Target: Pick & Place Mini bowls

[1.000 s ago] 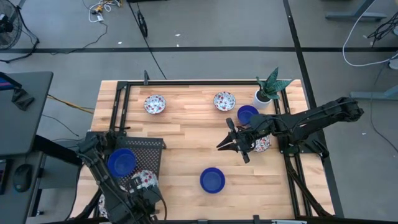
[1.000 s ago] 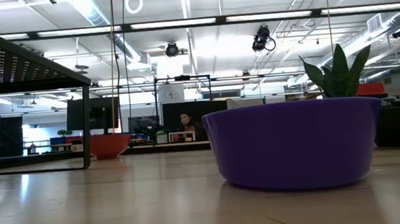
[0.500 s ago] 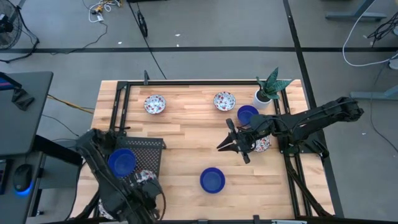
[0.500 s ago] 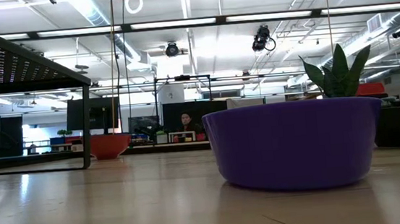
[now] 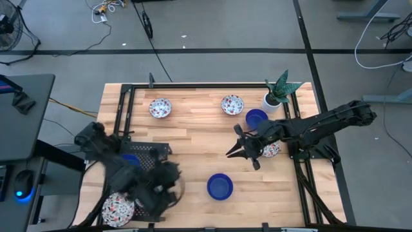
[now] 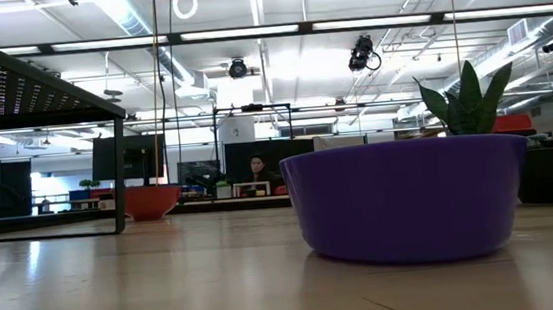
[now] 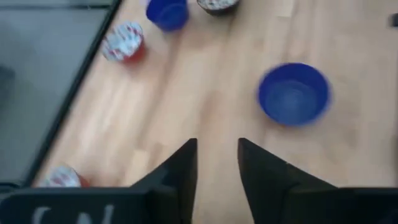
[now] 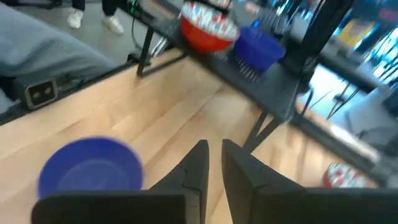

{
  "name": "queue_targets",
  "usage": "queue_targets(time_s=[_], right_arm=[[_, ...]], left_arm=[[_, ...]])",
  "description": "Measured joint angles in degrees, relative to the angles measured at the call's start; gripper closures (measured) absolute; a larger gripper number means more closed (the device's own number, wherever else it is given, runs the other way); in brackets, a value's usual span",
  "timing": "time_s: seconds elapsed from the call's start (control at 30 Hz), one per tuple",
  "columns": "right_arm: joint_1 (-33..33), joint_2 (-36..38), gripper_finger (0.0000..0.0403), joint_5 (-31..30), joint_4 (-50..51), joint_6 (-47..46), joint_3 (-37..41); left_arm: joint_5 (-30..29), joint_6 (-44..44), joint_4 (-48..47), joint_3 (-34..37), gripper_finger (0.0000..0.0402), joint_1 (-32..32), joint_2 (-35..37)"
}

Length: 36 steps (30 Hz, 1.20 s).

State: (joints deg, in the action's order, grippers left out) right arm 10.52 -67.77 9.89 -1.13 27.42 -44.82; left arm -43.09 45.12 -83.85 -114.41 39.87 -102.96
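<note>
While my left gripper (image 7: 216,163) is hanging part-open and empty, I'm lining up on the blue mini bowl (image 7: 293,93) just ahead on the counter (image 7: 205,87) (right gripper (image 8: 213,163) nearly closed, empty); next I'm needing a descent over its rim.

Around the blue bowl (image 5: 219,186) near the front of the desk (image 5: 193,138), open wood on every side. Left of it, the raised black mesh rack (image 5: 151,154) and the left claw (image 7: 216,163), barring that side. Right and back of it, the right claw (image 5: 237,149) hanging over the desk, with another blue bowl (image 5: 256,118), a patterned bowl (image 5: 271,149) and the plant pot (image 5: 271,100) crowded behind. Wide bare wood between it and the two patterned bowls (image 5: 160,107) at the back.
</note>
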Motion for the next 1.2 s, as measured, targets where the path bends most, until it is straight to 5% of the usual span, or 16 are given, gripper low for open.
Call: queue_targets(time_s=[0.1,0.23,0.37,0.53,0.73,1.03,1.2], right_arm=[[0.48,0.0,0.0357,-0.08,4.55,-2.76,0.0],[2.5,0.13,0.0359,-3.84,12.86,-7.67,0.0],[5.72,1.36,0.037,-12.07,24.49,-15.5,0.0],[10.32,3.27,0.0397,-19.92,35.66,-28.5,0.0],[16.93,3.63,0.0392,-25.71,39.36,-43.32,0.0],[25.58,3.64,0.0399,-35.37,39.65,-58.8,0.0],[27.34,3.63,0.0393,-40.52,38.83,-62.99,0.0]], left_arm=[[6.24,-13.94,12.46,5.83,0.0317,-7.02,-0.01],[23.71,-31.39,33.28,17.53,0.0349,-17.5,0.02],[38.23,-38.59,50.03,29.5,0.0362,-27.07,0.02],[42.98,-42.13,69.66,41.8,0.0364,-34.37,0.07],[54.14,-49.09,94.42,52.54,0.0329,-36.06,0.11],[57.23,-59.72,98.45,54.79,0.019,-30.72,-0.43],[60.32,-61.25,93.22,54.79,0.0164,-25.83,-0.39]])
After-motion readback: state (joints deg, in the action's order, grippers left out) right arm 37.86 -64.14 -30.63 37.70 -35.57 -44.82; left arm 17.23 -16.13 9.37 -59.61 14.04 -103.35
